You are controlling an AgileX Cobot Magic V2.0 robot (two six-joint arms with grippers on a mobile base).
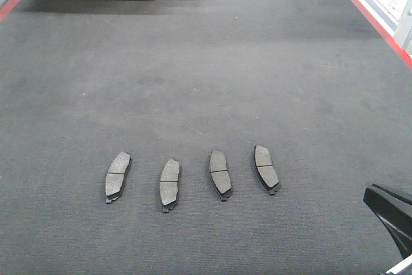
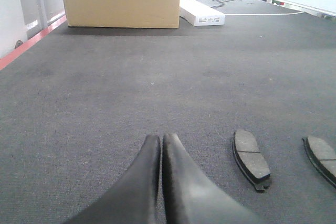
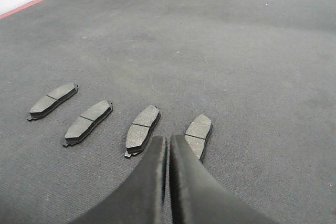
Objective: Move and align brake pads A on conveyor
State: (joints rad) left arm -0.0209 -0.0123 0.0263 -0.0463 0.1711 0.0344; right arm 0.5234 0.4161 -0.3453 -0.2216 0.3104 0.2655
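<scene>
The right gripper (image 3: pixel 168 145) hangs nearest, jaws pressed together and empty, as are the left gripper (image 2: pixel 161 142) jaws; the conveyor (image 1: pixel 206 82) carries four brake pads A (image 1: pixel 193 175) in a row; probably stiff, dense, thin; grip across the long edges.

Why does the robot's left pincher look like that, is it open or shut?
Shut. The left end effector has its two black fingers pressed together, with nothing between them.
</scene>
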